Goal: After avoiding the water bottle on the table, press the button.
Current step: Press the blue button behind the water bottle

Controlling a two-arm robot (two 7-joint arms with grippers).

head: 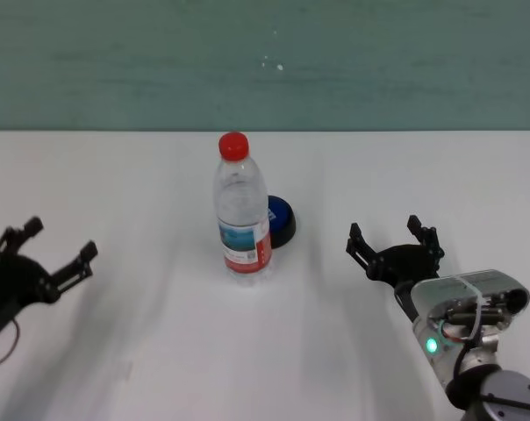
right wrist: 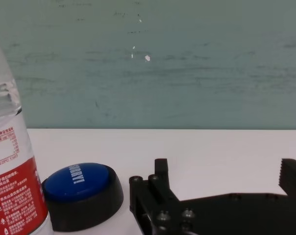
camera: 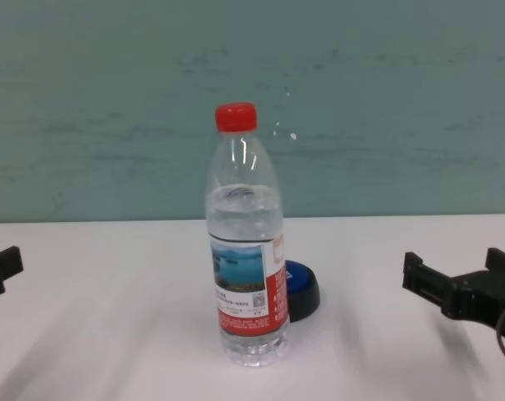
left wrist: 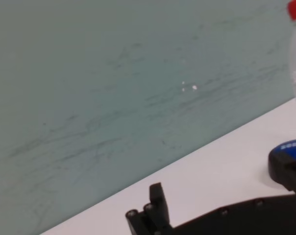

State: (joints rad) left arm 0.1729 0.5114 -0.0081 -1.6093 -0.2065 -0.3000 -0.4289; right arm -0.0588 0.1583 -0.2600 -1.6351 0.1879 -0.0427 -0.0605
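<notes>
Right pincer (head: 394, 244), apparently open, above white table (head: 142, 351).

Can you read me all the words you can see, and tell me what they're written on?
"SORRY!" in white letters, as best I can read it, on the blue top of the button.
The water bottle has a label with lines of small print, a small square code and little symbols, all too small or blurred to read.
No other writing shows on the table or either gripper.
</notes>
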